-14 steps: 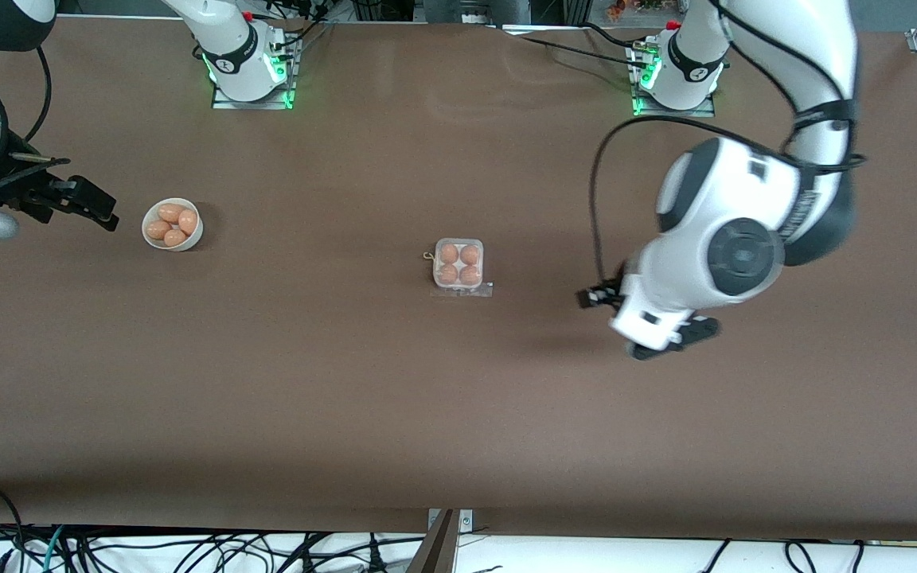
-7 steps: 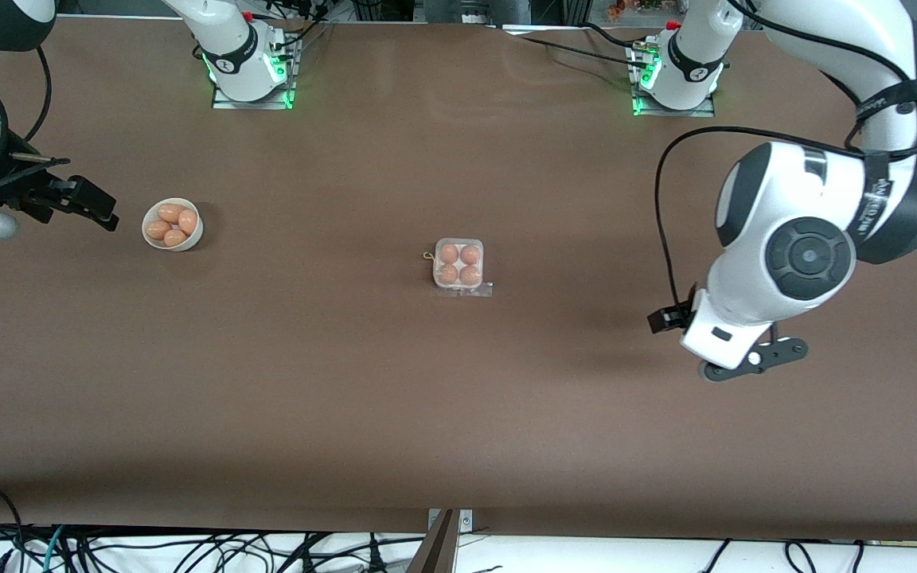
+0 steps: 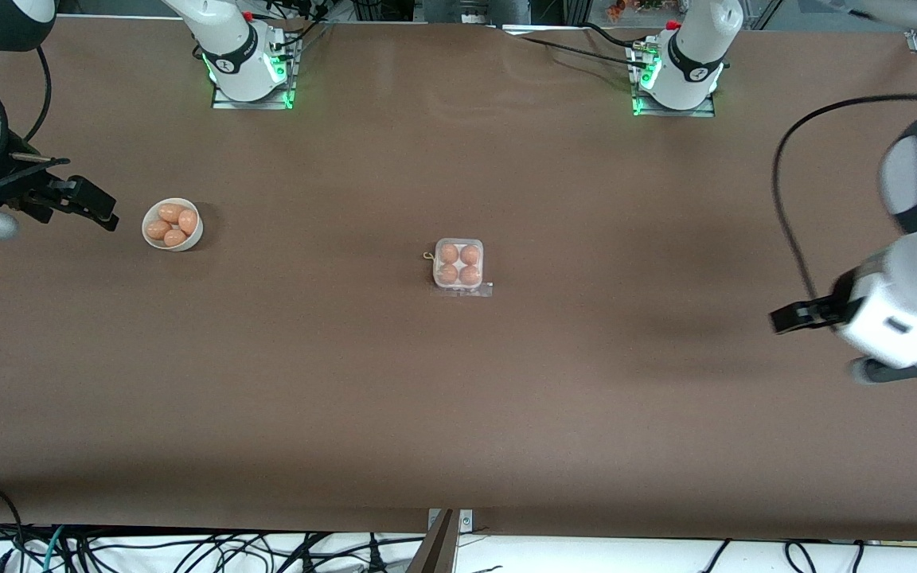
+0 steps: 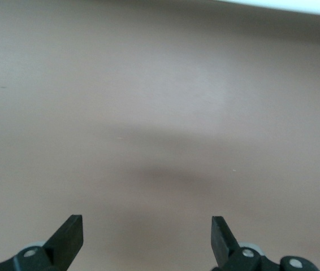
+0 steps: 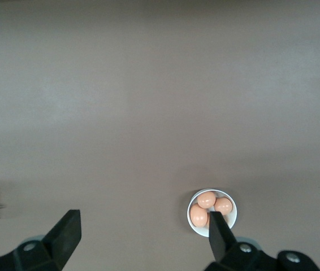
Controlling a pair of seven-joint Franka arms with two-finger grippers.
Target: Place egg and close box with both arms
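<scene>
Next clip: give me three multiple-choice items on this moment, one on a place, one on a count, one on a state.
1. Where is the bowl?
A. toward the right arm's end of the table
B. beside the box
C. under the left gripper

2. How many eggs show in the box?
A. two
B. three
C. four

3. How is the left gripper?
A. shut on an egg
B. open, empty
C. shut, empty

Key: 1 A, it sits near the right gripper; 2 C, every cell is filled; 3 B, its fingers stand apart over bare table.

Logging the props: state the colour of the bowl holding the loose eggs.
White. The bowl shows best in the front view, toward the right arm's end of the table.
</scene>
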